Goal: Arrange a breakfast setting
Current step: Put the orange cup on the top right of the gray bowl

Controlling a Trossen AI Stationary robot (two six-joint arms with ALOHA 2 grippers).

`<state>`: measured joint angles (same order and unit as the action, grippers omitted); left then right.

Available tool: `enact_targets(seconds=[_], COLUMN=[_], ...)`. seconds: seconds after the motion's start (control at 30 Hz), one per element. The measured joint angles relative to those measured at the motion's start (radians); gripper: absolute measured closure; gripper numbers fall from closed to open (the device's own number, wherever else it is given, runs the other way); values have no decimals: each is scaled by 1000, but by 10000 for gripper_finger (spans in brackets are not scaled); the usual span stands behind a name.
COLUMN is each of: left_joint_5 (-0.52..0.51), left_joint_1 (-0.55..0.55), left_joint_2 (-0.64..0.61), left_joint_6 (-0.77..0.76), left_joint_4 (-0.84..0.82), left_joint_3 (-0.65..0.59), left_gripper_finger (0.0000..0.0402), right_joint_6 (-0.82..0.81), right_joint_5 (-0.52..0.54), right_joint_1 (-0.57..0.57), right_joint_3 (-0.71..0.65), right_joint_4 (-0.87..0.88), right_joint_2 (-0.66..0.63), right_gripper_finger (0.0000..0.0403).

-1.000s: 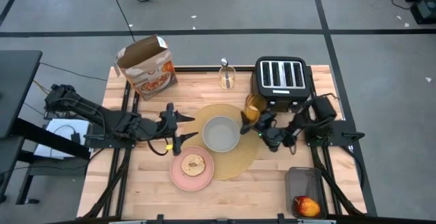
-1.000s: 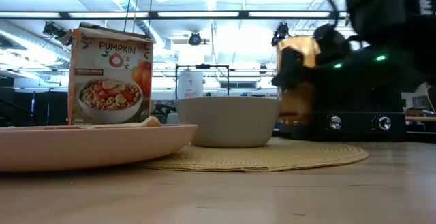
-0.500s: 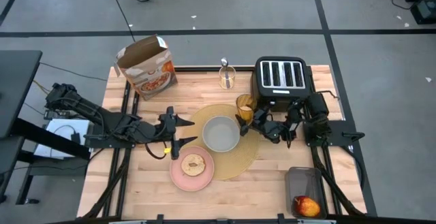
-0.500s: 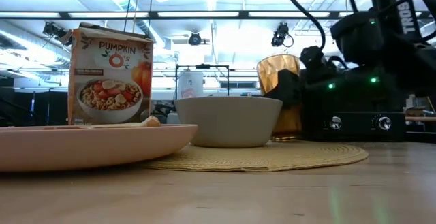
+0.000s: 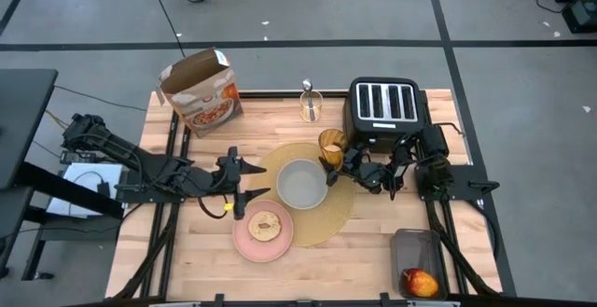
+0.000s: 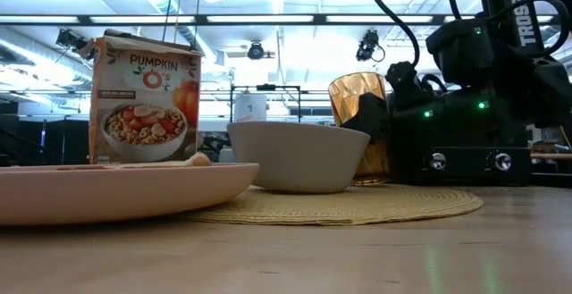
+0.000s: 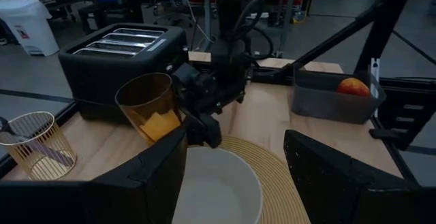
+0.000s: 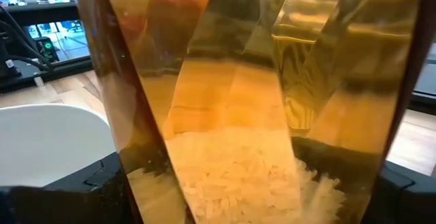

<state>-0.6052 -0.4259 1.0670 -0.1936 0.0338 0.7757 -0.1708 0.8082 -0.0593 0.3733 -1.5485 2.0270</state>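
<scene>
One mat [image 5: 308, 193] carries one bowl [image 5: 302, 183]. Beside the bowl, the right claw [image 5: 334, 154] grasps the single tumbler [image 5: 332, 143], tilted at the mat's edge next to the toaster [image 5: 383, 110]. The left claw [image 5: 244, 179] hangs released on the bowl's other side. One plate [image 5: 263, 230] holds one toast [image 5: 266, 225]. The apple [image 5: 419, 281] sits partly hidden in a bin [image 5: 417, 250].

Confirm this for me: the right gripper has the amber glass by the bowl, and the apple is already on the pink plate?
Not quite. The right gripper does hold the amber glass beside the bowl, but the pink plate carries toast. The high view shows the apple in the grey bin.
</scene>
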Motion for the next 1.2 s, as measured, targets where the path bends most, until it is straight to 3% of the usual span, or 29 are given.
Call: enact_targets(seconds=[0.77, 1.2], left_joint_5=[0, 0], left_joint_1=[2, 2], left_joint_2=[0, 0], left_joint_6=[7, 21], left_joint_4=[-2, -3], left_joint_3=[0, 0], left_gripper_finger=[150, 150], right_joint_6=[40, 24], right_joint_5=[9, -47], right_joint_1=[-8, -8], right_joint_3=[-1, -1], right_joint_4=[3, 0], right_joint_2=[-28, -28], right_gripper_finger=[11, 3])
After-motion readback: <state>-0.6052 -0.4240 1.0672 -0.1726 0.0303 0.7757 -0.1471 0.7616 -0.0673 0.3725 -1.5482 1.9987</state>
